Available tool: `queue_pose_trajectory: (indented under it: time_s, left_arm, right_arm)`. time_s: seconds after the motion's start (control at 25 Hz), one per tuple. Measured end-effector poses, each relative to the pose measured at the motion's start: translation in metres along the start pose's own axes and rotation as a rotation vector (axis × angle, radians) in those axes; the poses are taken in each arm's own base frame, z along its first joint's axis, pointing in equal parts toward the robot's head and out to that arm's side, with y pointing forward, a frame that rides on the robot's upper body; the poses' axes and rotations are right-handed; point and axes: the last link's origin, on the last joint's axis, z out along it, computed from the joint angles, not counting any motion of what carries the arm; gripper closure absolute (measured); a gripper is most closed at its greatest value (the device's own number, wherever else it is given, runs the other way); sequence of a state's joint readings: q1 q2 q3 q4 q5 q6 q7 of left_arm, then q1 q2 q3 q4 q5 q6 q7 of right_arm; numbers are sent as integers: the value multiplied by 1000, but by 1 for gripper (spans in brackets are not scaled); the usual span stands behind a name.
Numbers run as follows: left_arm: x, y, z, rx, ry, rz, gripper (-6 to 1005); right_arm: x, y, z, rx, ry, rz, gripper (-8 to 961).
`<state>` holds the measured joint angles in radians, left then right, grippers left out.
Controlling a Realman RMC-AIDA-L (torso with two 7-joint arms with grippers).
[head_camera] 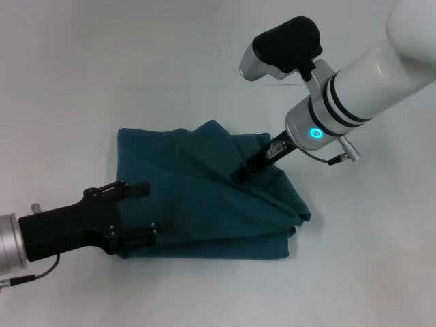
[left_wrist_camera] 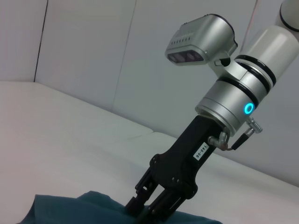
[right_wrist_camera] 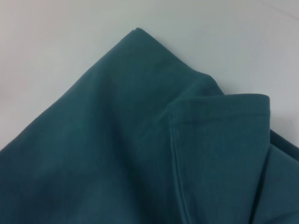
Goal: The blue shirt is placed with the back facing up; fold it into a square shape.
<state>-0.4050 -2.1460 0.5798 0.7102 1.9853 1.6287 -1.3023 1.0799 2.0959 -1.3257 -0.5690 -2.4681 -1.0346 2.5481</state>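
The blue shirt (head_camera: 204, 204) lies partly folded in the middle of the white table (head_camera: 82, 82), plain side showing, with loose layers bunched along its right side. My right gripper (head_camera: 241, 172) reaches down from the upper right, its tips in the cloth near the shirt's top right and closing on a fold. The left wrist view shows those black fingers (left_wrist_camera: 140, 198) partly open, sunk into the shirt (left_wrist_camera: 84, 210). My left gripper (head_camera: 151, 208) hovers open over the shirt's left edge. The right wrist view is filled by the shirt (right_wrist_camera: 107, 149) and a stitched hem (right_wrist_camera: 219, 119).
White table surface surrounds the shirt on all sides. A pale wall (left_wrist_camera: 93, 56) stands behind the table in the left wrist view. The right arm's white forearm (head_camera: 381, 75) crosses the upper right above the table.
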Motion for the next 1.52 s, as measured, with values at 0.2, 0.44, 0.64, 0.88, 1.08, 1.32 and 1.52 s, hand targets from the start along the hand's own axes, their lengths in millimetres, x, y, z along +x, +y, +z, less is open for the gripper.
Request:
queue_pose_trajectory:
  time_s: [0.2, 0.44, 0.64, 0.88, 1.08, 1.32, 1.52]
  left_arm:
    - [0, 0, 0, 0, 1, 0, 110]
    - [0, 0, 0, -1, 1, -1, 112]
    - [-1, 1, 0, 0, 1, -2, 114]
    - [0, 0, -1, 8, 9, -3, 117]
    - [0, 0, -1, 8, 10, -2, 118]
    - [1, -1, -1, 7, 9, 2, 121]
    - [2, -2, 1, 5, 10, 8, 123]
  right_arm:
    - [1, 0, 0, 1, 6, -7, 509]
    - [1, 2, 1, -3, 11, -12, 725]
    - [2, 3, 1, -8, 12, -23, 876]
    - [2, 4, 2, -8, 15, -34, 917]
    - [2, 4, 1, -11, 10, -38, 949]
    - [4, 3, 2, -21, -2, -17, 948]
    - [6, -4, -2, -28, -48, 26, 948]
